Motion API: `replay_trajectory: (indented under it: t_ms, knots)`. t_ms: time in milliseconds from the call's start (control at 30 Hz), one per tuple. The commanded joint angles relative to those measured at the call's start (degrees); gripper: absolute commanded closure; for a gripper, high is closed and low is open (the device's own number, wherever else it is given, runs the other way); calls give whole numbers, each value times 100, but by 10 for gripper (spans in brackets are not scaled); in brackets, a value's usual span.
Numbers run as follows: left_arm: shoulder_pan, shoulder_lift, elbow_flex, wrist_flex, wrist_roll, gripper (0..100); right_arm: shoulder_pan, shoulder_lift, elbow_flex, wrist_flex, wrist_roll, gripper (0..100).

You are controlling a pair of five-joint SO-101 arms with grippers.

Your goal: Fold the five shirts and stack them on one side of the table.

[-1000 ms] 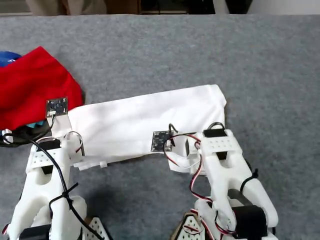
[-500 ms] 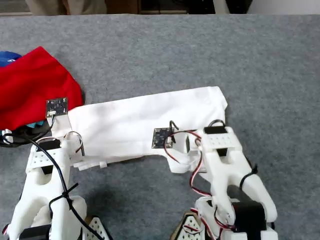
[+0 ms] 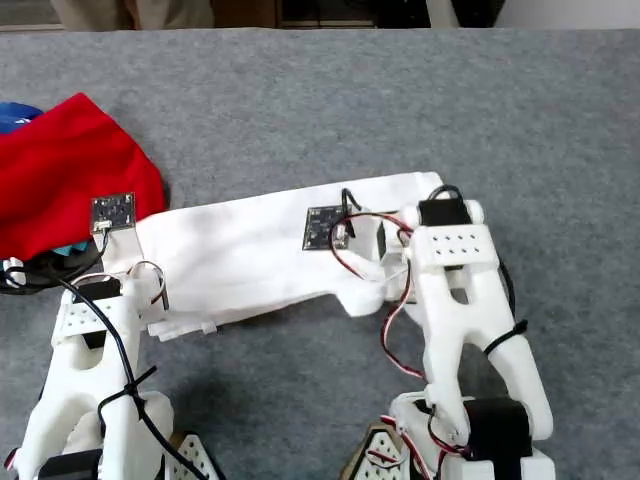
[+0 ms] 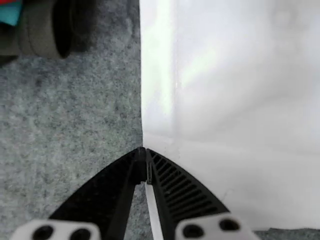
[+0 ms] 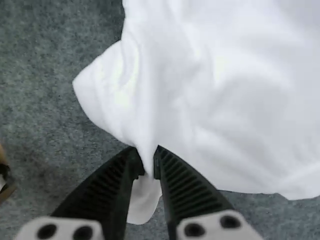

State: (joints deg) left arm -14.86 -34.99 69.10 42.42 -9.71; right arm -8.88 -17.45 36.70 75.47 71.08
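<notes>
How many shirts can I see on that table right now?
2 for certain: a white shirt across the middle of the table, and a red shirt at its left edge. A blue scrap and a teal scrap beside it may be more, mostly hidden.

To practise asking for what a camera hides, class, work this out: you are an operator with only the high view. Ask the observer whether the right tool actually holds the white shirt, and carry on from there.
Observer: Yes. In the right wrist view the right tool is shut on a bunched fold of the white shirt, with cloth pinched between its jaws.
Operator: And the left tool?
Observer: The left tool is shut too, on the shirt's very edge, where the cloth meets the grey table.
</notes>
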Motion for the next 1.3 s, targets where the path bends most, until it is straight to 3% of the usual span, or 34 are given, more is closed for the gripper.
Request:
replay_trajectory:
  t_ms: [0,600,900,1033,1200,1267]
  knots:
    - [-70,-119,9,-70,9,981,-207,303,-409,-35,79,998]
    - [-26,-101,9,-79,0,981,-646,2659,-2475,-607,369,997]
    - [-26,-75,-9,-79,0,981,-892,3169,-2563,-1987,325,996]
    - [-26,-84,0,-79,0,981,-866,3178,-2554,-2092,316,995]
    - [-26,-92,9,-79,0,981,-734,3160,-2633,-1960,-343,830]
    - [-26,-92,9,-79,0,981,-681,3160,-2695,-1925,-492,807]
